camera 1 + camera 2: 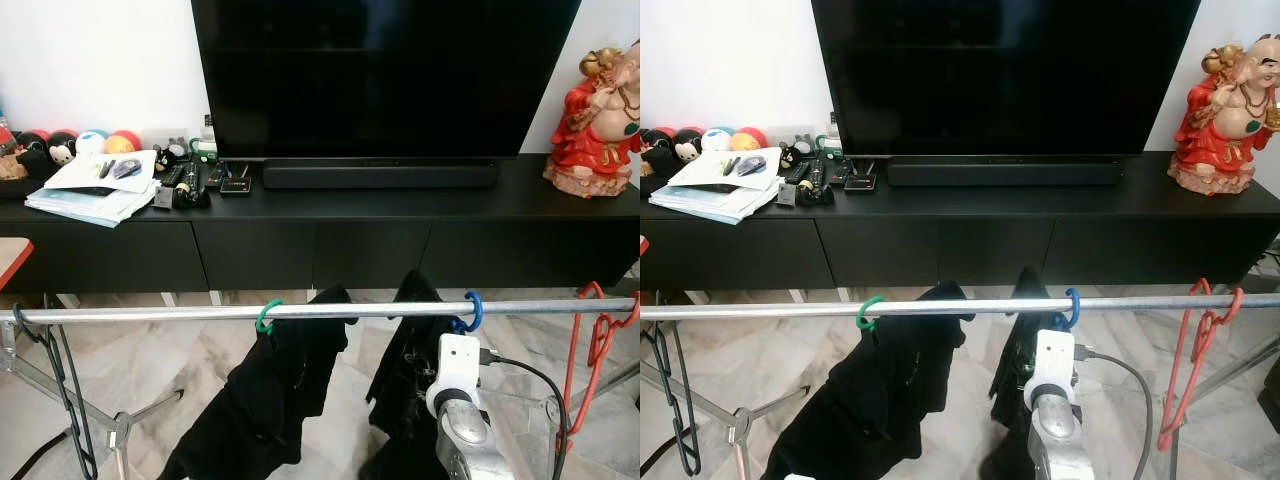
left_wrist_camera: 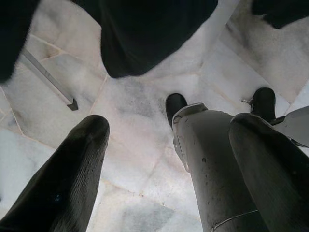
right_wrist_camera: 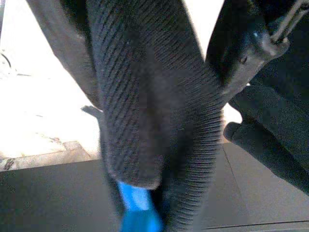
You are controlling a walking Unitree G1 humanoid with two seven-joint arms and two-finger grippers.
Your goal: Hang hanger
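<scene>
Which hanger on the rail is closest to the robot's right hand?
The blue hanger, carrying a black garment. The right hand sits just beneath its hook; the green, red and black hangers are farther away.

A white wall (image 1: 100,60) backs a long black TV cabinet (image 1: 330,240) carrying a big dark television (image 1: 380,75), above pale marble floor (image 1: 150,360).

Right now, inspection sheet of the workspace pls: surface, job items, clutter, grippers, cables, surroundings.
Surface: metal rail, level, spanning the view.
Job's things: blue hanger hooked on rail with black garment; green hanger with second black garment.
Clutter: red hangers, black hangers at rail ends.
Grippers: right gripper at the blue-hanger garment; left gripper open, pointing at floor.
Cables: black cable from right wrist.
Surroundings: TV, black cabinet, figurine, papers.
</scene>
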